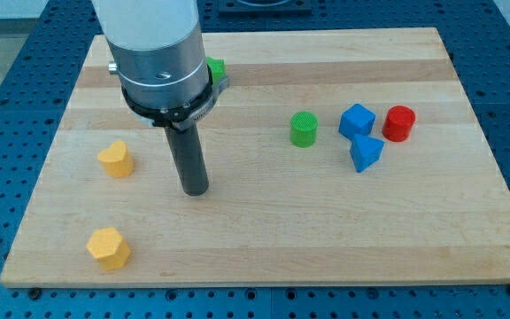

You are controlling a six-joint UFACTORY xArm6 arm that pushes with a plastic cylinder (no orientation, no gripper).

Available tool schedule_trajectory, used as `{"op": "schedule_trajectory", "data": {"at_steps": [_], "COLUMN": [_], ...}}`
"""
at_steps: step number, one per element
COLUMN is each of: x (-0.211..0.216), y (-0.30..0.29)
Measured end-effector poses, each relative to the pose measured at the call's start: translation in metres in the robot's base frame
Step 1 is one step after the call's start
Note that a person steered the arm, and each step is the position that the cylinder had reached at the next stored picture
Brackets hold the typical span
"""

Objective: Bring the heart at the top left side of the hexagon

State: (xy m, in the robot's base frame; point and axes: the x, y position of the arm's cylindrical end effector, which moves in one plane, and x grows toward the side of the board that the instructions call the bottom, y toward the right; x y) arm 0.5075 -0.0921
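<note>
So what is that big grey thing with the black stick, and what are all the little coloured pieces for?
The big grey thing is the end of a robot arm. It has no hand, only a straight dark rod. The rod's bottom end, my tip, slides over the wooden board and pushes blocks around. It holds nothing.

There is only one picture, from a camera looking down at the board at a slant.

On the board: a yellow heart just to the view's left of my tip, not touching it, and a yellow hexagon below it near the view's bottom. Towards the view's right stand a green cylinder, a blue cube, another blue block and a red cylinder. One more green block peeks out behind the arm.

The job is pushing the heart to the hexagon's top left.
</note>
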Motion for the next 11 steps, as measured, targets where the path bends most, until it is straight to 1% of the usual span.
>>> {"op": "schedule_trajectory", "data": {"at_steps": [1, 2, 3, 4, 5, 6, 7, 8, 9, 11], "x": [0.003, 0.005, 0.007, 0.005, -0.026, -0.045, -0.051, -0.110, -0.102, -0.067], "y": [-0.001, -0.031, -0.100, -0.140, -0.139, -0.096, -0.152, -0.082, -0.020, -0.084]}}
